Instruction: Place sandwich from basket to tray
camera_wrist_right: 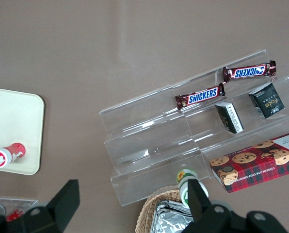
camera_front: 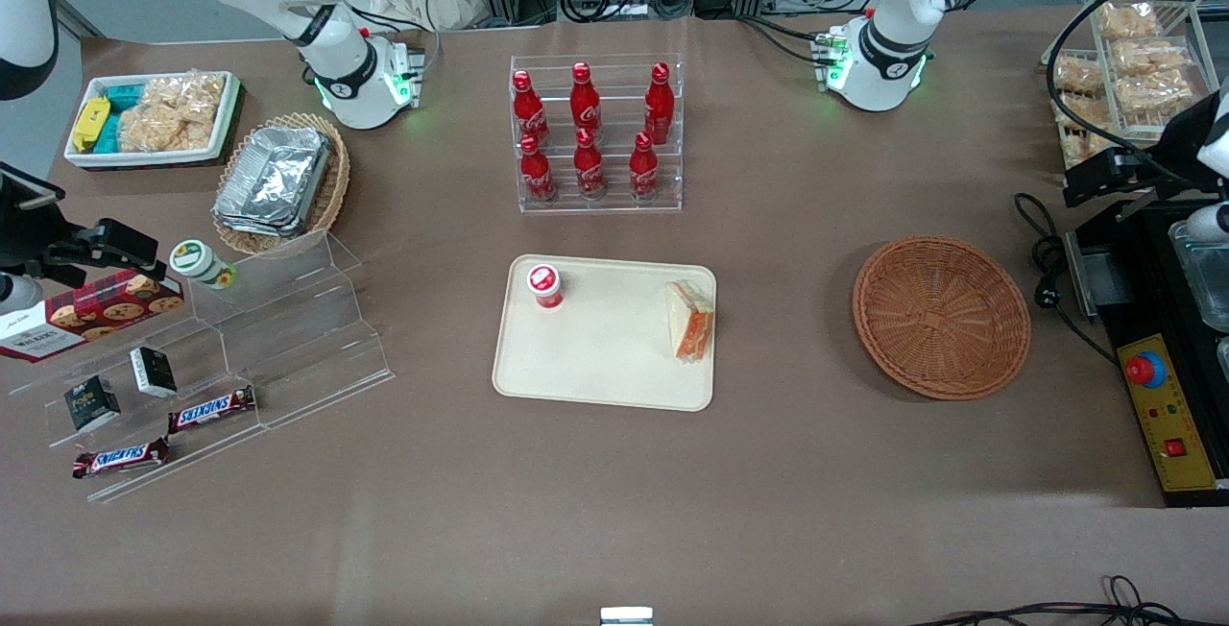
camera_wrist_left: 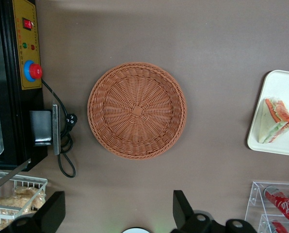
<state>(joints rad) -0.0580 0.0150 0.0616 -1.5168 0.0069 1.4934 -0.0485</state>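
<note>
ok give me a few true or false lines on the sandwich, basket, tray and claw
1. The sandwich lies on the tray. True.
2. The basket holds a second sandwich. False: it holds nothing.
3. The claw is open and holds nothing, up above the table beside the basket. True.
4. The red-capped cup stands in the basket. False: it is on the tray, apart from the sandwich.
5. The sandwich touches the red-capped cup. False: bare tray shows between them.
6. The bottle rack is farther from the front camera than the tray. True.
</note>
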